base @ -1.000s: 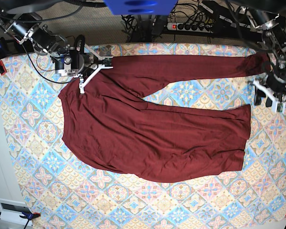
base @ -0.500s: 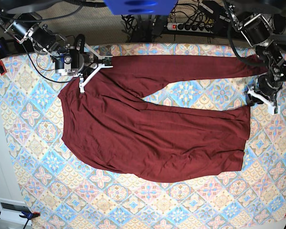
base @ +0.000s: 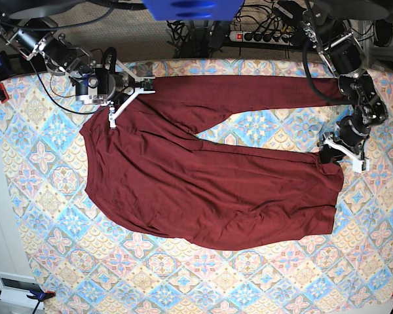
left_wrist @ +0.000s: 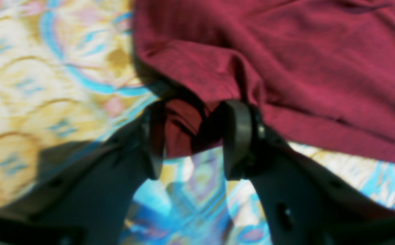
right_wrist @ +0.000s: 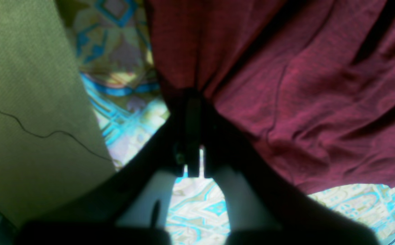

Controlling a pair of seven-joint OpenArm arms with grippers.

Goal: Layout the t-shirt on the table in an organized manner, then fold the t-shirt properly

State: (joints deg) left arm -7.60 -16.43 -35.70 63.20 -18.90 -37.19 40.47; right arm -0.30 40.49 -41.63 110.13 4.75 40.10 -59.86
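Base view shows you the t-shirt (base: 209,183) spread across the middle of the table (base: 46,216), its body lying wide with some ripples along the lower hem and one long sleeve stretched along the far edge. You have an arm at each end, which makes sense for a layout step: one end pinned, the other worked flat.

Your right gripper (base: 130,91) sits at the shoulder end, and the right wrist view shows its jaws pinched tight together on a fold of the t-shirt (right_wrist: 285,85), with creases fanning out from that pinch. That looks like your anchor, so the cloth cannot slide when the other end is tugged.

Your left gripper (base: 333,152) is down at the far corner of the hem. In the left wrist view the left gripper (left_wrist: 192,137) has a rolled edge of the t-shirt (left_wrist: 302,61) between its fingers (left_wrist: 237,136), but with a clear gap on each side, so it is not yet clamped and you cannot count that corner as held. Judged from this, closing there should let you draw the hem straight
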